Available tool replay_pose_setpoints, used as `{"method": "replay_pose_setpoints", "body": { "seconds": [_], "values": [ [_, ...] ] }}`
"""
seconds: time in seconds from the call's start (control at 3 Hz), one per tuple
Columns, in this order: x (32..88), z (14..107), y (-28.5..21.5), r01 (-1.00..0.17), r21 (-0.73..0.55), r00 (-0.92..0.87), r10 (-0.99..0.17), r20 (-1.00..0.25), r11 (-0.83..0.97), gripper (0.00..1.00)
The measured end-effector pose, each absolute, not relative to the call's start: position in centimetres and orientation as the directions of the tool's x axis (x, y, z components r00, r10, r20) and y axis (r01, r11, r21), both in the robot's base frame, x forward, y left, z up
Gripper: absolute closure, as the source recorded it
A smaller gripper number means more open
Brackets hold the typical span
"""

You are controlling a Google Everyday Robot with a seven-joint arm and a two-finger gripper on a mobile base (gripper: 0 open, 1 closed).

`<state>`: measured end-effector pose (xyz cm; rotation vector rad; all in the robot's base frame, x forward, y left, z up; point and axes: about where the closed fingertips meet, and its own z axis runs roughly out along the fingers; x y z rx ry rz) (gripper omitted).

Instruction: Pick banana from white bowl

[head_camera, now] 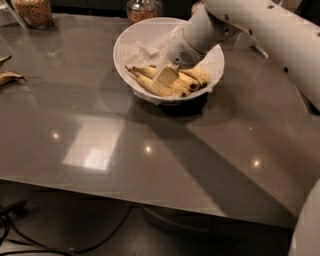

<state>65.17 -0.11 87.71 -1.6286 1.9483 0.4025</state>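
Grey worktop (165, 165): glossy, light glints.
Bowl (129, 36): far side, bananas (192, 77) inside.
Gripper (165, 77): in bowl, over bananas; grasp unclear.

The bowl (155, 27) sits on the bench (150, 150), near the back and a bit right of the middle. Paper (137, 52) lies in the bowl, and the bananas (192, 77) lie on it toward the front. The pincer (165, 76) is down in the bowl, on top of the bananas. Its arm (260, 30) comes in from the right. One jar (144, 9) stands just behind the bowl, and another jar (32, 11) stands at the back left. The ends of more bananas show at the left edge.
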Motion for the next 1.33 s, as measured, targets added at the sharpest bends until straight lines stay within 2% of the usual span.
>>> {"method": "replay_pose_setpoints", "body": {
  "seconds": [1.33],
  "values": [
    [65.6, 83.9, 0.9, -0.983, -0.053, -0.117, -0.828, -0.549, 0.174, 0.51]
  ]
}}
